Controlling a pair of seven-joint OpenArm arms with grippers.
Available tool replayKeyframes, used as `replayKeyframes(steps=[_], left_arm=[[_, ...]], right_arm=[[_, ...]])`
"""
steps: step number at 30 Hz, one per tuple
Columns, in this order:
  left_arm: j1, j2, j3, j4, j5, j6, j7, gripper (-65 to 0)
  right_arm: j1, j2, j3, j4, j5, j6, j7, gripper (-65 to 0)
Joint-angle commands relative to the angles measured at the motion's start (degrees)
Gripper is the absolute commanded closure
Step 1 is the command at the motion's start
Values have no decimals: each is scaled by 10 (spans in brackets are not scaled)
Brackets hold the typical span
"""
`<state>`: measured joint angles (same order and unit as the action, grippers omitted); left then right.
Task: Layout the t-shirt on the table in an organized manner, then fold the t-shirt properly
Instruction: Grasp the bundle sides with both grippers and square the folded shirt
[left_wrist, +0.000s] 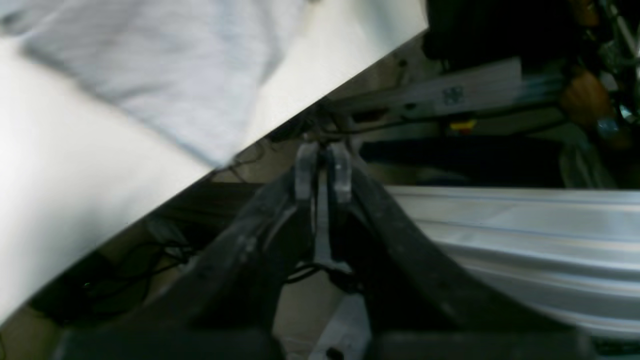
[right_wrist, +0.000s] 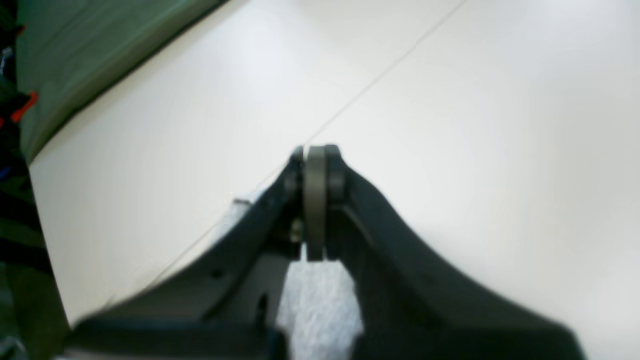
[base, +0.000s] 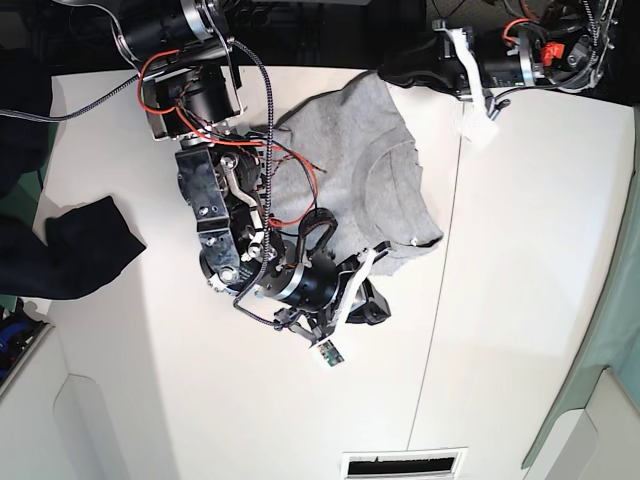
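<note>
Right gripper (right_wrist: 316, 155) shut on nothing near the grey t-shirt (base: 355, 175), rumpled across the white table (base: 520, 300); left gripper (left_wrist: 322, 167) nearly closed, grip unclear.

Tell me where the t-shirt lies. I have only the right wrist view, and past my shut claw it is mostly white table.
Observer: The t-shirt lies crumpled at the far middle of the table, not spread out.
Operator: How close is my right claw to it?
Observer: The right claw is at the shirt's near hem. It pinches no cloth.
Operator: And the left claw?
Observer: The left claw is closed on nothing, just off the far table edge near the shirt's top.
</note>
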<state>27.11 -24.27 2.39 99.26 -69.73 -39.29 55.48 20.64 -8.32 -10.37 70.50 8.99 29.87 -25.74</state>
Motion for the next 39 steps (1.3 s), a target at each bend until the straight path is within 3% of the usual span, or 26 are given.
replayKeyframes(steps=[1,7,10,15,19,23,31,39], left_arm=[[-6,1,5,9,-12,-7,-8,-42],[-22,34,16,9,-11,-7,-8,-42],[-25,42,16,9,-11,-7,-12,-42],[-43,46,16,9,-10,-7,-15,-42],[-42,65,16,3,0,-7,-27,-42],[-53,86,16,-32,87,-7,-107,-42],[-155,97,16,-209,183,-7,-126,-42],[-279,56,16,-317,211,-7,-133,-41]], right_arm=[[14,-3,16,12,-2,3,15,0],[14,-2,127,12,-24,3,15,0],[14,12,150,7,-28,4,15,0],[16,46,150,-45,-29,4,45,0],[16,46,146,-115,-45,11,89,0],[16,45,110,-175,-83,20,131,0],[7,63,83,-180,-92,21,113,0],[-63,77,83,-102,-62,21,75,0]])
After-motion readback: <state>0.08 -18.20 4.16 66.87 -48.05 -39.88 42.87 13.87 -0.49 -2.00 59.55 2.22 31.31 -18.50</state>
